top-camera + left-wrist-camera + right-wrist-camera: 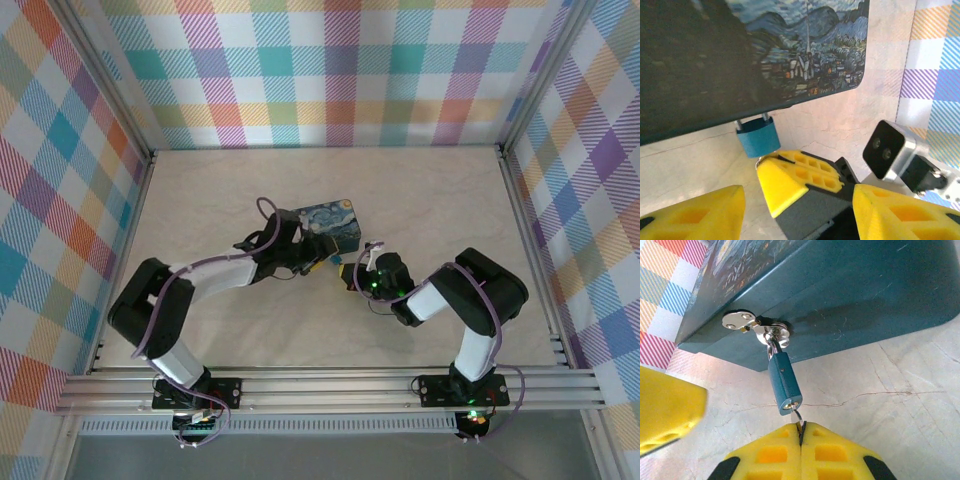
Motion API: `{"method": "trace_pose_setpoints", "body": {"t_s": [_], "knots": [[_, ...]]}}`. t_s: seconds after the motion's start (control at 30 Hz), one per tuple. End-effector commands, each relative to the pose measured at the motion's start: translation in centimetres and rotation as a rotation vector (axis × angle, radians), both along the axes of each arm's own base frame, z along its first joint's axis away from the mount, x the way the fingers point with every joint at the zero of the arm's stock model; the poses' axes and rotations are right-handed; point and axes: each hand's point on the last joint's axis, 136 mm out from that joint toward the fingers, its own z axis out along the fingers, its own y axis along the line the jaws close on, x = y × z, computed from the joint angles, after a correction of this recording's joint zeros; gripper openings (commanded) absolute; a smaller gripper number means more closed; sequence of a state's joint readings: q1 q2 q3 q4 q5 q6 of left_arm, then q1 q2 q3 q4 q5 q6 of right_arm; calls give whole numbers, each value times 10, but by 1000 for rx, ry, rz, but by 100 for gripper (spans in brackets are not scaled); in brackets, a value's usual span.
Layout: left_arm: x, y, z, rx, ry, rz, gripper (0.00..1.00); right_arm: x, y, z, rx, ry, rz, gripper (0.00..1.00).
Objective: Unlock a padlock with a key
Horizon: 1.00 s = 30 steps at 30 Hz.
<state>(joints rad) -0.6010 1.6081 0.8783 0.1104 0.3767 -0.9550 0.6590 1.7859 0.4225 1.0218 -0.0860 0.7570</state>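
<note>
**Desk:** What sits at the centre of the shot?

**Photographer:** The padlock [784, 382], small and blue-bodied, hangs by its thin silvery shackle from the hasp [752, 327] on the side wall of a dark-blue tin [865, 285] printed with a swirling night sky. The tin rests on the pale marbled bench [900, 390], near mid-bench in the overhead view, just beyond the tips of both arms. In the right wrist view the lock's body slants away from the tin, keyhole end outermost.

**Desk:** And the right arm?

**Photographer:** The right end effector [801, 432] is just off the lock's keyhole end, its yellow fingers [825, 435] pressed flat together. A sliver of silvery metal, the key [798, 416], runs from the keyhole into the seam between them and is pinched there. How deep the key sits in the lock I cannot tell.

**Desk:** The left?

**Photographer:** The left end effector [318, 260] faces the same wall of the tin. Its two yellow fingers stand well apart and grip nothing. In the left wrist view the right arm's closed fingers poke up between them, just below the padlock.

**Desk:** Surroundings?

**Photographer:** Plaid panels [340, 70] wall the bench on three sides, and both arms bend inward from the near rail.
</note>
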Motion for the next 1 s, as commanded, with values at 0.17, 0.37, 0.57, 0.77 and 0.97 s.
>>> {"method": "trace_pose_setpoints", "body": {"t_s": [0.17,0.37,0.57,0.77,0.97], "knots": [[-8,19,4,-143,5,136,56,3,13,19,93,34,6,0],[-9,21,-6,-216,16,184,51,1,17,17,120,85,1,0],[-5,14,-13,-259,21,213,48,-1,18,16,130,104,-3,0],[-3,9,-25,-252,24,221,47,-2,20,17,132,108,-2,0],[4,1,-33,-254,-11,222,47,-2,21,18,131,107,1,0]]}}
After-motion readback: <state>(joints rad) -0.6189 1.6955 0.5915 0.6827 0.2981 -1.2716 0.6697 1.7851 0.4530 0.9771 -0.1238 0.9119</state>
